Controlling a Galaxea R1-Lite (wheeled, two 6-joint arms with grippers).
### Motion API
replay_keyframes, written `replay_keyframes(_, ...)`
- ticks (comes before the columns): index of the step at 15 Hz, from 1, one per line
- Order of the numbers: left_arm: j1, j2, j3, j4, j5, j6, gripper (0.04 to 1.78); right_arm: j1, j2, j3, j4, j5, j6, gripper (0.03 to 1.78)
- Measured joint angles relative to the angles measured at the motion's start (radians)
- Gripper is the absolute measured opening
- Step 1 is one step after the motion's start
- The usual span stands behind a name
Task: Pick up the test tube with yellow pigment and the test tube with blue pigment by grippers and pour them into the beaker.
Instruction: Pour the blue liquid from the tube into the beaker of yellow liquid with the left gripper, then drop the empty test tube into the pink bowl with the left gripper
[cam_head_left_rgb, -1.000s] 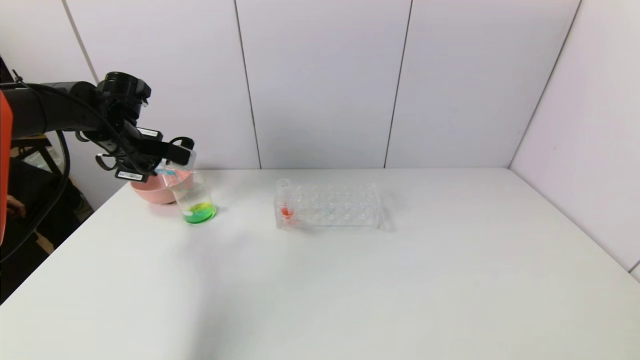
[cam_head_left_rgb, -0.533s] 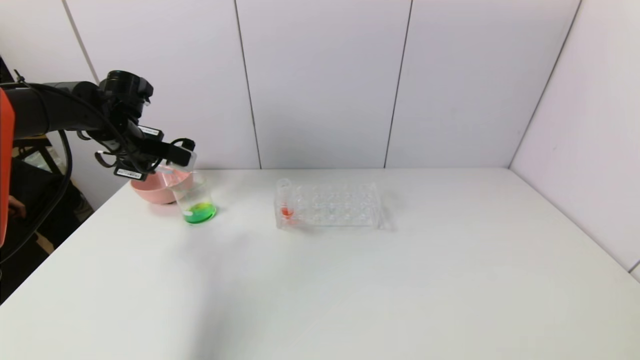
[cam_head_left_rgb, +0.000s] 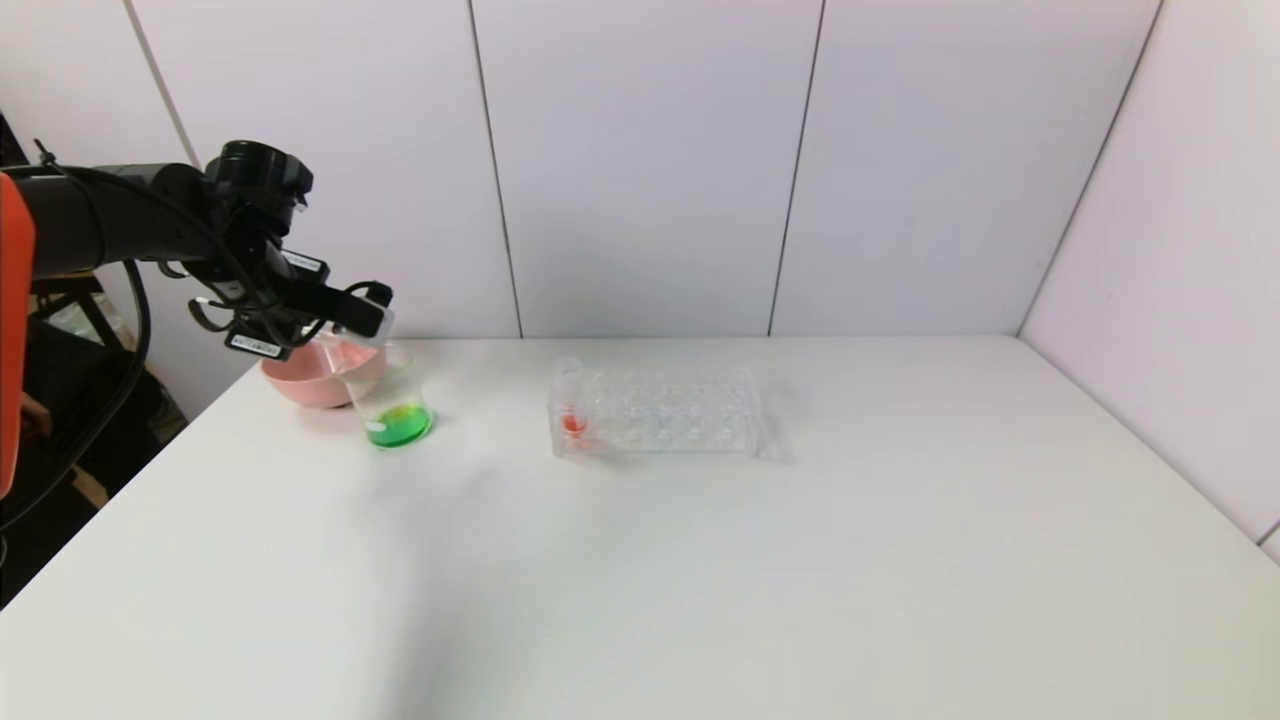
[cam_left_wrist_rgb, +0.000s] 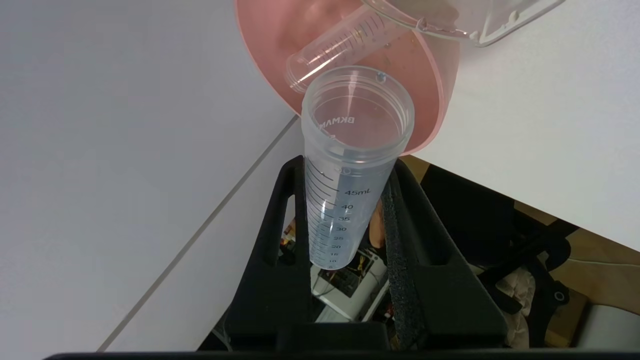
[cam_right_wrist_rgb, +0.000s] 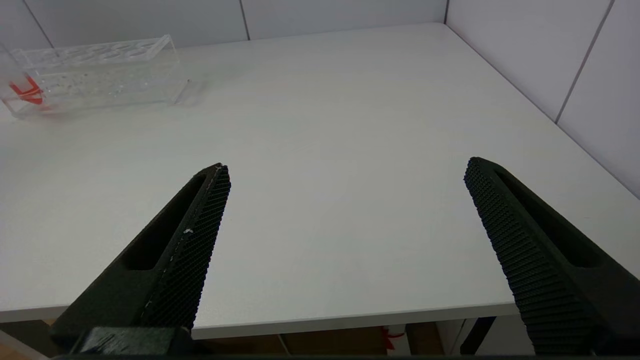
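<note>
one tube (cam_left_wrist_rgb: 350, 165) sits clenched in your left claw (cam_left_wrist_rgb: 345, 200) above the pink bowl (cam_left_wrist_rgb: 435, 90); your right claw (cam_right_wrist_rgb: 345, 220) hangs released over the surface (cam_right_wrist_rgb: 325, 125).

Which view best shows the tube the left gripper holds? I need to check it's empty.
The left wrist view: the tube fills it, mouth open, drained. The head view shows only a sliver at the left gripper; the right wrist view misses it.

Pink bowl (cam_head_left_rgb: 310, 378), tube rack (cam_head_left_rgb: 660, 412), white table (cam_head_left_rgb: 700, 560).
</note>
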Motion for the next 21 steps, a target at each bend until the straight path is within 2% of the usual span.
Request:
replay_keyframes(7, -0.001, -0.013, -0.001, -0.001, -0.017, -0.023, 0.44, 0.000, 0.000, 0.000, 0.000, 0.000, 0.000, 1.71)
replay_keyframes(10, 0.008, -0.028, -0.001, -0.002, -0.061, -0.133, 0.44, 0.000, 0.000, 0.000, 0.000, 0.000, 0.000, 1.71)
replay_keyframes(13, 0.036, -0.047, -0.001, -0.008, -0.169, -0.343, 0.44, 0.000, 0.000, 0.000, 0.000, 0.000, 0.000, 1.71)
replay_keyframes(15, 0.061, -0.062, -0.001, -0.018, -0.254, -0.531, 0.44, 0.000, 0.000, 0.000, 0.000, 0.000, 0.000, 1.71)
replay_keyframes(21, 0.138, -0.107, 0.023, -0.115, -0.598, -1.224, 0.44, 0.000, 0.000, 0.000, 0.000, 0.000, 0.000, 1.71)
